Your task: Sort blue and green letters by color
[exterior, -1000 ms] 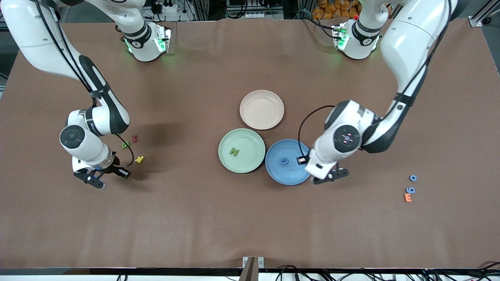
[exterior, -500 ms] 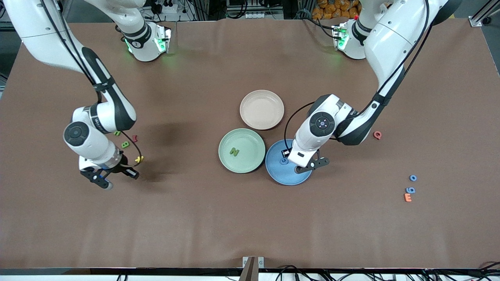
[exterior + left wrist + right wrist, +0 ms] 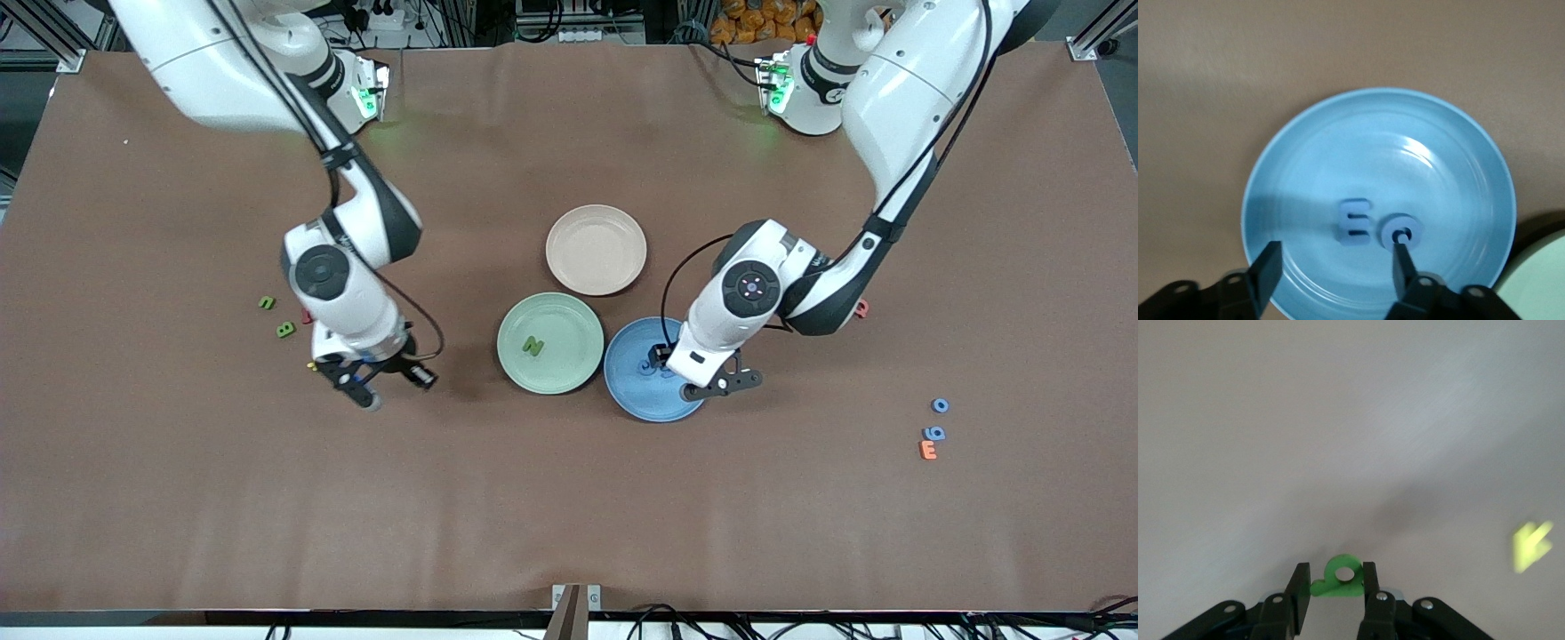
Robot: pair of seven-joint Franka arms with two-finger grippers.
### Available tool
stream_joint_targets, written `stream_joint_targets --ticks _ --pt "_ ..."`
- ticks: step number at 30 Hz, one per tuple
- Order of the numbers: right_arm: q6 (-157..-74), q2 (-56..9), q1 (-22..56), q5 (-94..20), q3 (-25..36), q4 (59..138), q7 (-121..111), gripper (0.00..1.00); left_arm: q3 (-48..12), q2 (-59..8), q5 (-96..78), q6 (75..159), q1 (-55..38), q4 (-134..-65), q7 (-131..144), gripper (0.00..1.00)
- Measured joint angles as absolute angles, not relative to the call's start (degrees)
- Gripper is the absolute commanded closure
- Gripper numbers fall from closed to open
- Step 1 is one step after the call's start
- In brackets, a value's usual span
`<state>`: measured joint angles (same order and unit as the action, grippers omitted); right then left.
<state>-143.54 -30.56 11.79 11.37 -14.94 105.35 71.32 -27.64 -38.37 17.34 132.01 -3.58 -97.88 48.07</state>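
My left gripper (image 3: 720, 385) is open and empty over the blue plate (image 3: 624, 389). In the left wrist view (image 3: 1335, 267) it hangs above the plate (image 3: 1311, 127), where a blue E (image 3: 1355, 222) and a round blue letter (image 3: 1402, 231) lie. My right gripper (image 3: 360, 391) is shut on a green letter (image 3: 1341, 579) and holds it over bare table between the loose letters and the green plate (image 3: 516, 369). A green N (image 3: 532, 346) lies in that plate. Two green letters (image 3: 266, 302) (image 3: 284, 330) lie toward the right arm's end. Two blue letters (image 3: 940, 405) (image 3: 933, 433) lie toward the left arm's end.
An empty beige plate (image 3: 596, 249) stands farther from the camera than the other two plates. An orange E (image 3: 927, 451) lies beside the loose blue letters. A red letter (image 3: 861, 308) peeks out by the left arm. A yellow letter (image 3: 1531, 547) lies near my right gripper.
My right arm has swung from the loose letters toward the green plate, carrying the green letter. My left gripper opened over the blue plate, where a second blue letter now lies.
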Motion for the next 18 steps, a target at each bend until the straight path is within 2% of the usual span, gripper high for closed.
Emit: stream_joint_targets --ticks 12,14,16,17,18 --pt "-142.2 -35.1 19.9 11.4 -17.3 99.2 87.0 0.8 -27.6 -36.1 17.3 127.9 5.0 -98.5 33.6 0.0" --pt "-141.9 -36.2 21.2 11.4 -17.3 97.6 89.1 0.77 -27.6 -35.9 17.3 127.9 7.2 -98.9 30.1 0.0" --pt "-141.7 -37.0 22.1 11.4 -17.3 96.6 90.5 0.67 -27.6 -35.7 17.4 127.9 9.4 -99.3 26.4 0.0" --pt "-141.6 -37.6 22.6 11.4 -17.4 96.0 91.2 0.53 -27.6 -35.6 17.4 127.9 10.8 -99.5 23.9 0.0" --pt "-141.6 -38.0 23.1 11.4 -17.4 95.5 91.8 0.32 -27.6 -35.5 17.4 127.9 12.1 -99.7 21.7 0.0"
